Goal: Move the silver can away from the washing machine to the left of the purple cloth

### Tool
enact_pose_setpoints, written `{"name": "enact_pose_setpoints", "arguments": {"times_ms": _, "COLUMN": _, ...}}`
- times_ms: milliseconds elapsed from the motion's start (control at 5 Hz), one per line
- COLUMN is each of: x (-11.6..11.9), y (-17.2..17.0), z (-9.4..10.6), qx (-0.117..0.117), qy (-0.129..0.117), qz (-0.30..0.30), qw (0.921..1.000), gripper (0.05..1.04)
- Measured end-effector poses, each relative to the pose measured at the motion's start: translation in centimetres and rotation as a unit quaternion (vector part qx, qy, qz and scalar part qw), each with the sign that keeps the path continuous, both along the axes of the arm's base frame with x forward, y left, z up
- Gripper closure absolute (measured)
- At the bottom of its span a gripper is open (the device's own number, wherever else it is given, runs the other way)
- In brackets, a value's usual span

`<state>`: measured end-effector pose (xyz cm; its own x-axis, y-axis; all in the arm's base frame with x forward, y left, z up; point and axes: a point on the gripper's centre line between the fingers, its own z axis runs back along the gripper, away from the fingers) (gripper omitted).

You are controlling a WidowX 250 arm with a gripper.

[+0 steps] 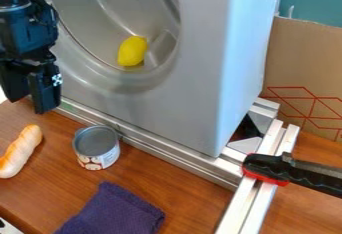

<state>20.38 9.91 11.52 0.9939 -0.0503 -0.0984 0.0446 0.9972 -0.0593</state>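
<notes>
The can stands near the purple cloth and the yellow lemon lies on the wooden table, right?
Not the lemon: the camera view shows it in the round opening of the grey housing, not on the wooden table. The can does stand near the purple cloth.
</notes>
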Motion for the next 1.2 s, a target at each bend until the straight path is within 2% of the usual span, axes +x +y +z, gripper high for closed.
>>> {"name": "enact_pose_setpoints", "arguments": {"times_ms": 200, "x": -0.1, "y": 0.0, "z": -0.5, "qx": -0.002, "qy": 0.004, "qz": 0.002, "qw": 1.0000, "gripper": 0.085}}
{"name": "enact_pose_setpoints", "arguments": {"times_ms": 400, "x": 1.5, "y": 1.2, "z": -2.1, "qx": 0.055, "qy": -0.059, "qz": 0.000, "qw": 0.9967, "gripper": 0.085}}
{"name": "enact_pose_setpoints", "arguments": {"times_ms": 800, "x": 3.7, "y": 1.6, "z": -4.4, "qx": 0.040, "qy": -0.068, "qz": -0.030, "qw": 0.9964, "gripper": 0.085}}
{"name": "enact_pose_setpoints", "arguments": {"times_ms": 1000, "x": 4.4, "y": 1.9, "z": -6.8, "qx": 0.031, "qy": -0.059, "qz": -0.020, "qw": 0.9976, "gripper": 0.085}}
{"name": "enact_pose_setpoints", "arguments": {"times_ms": 1200, "x": 5.0, "y": 2.0, "z": -8.2, "qx": 0.031, "qy": -0.058, "qz": -0.001, "qw": 0.9978, "gripper": 0.085}}
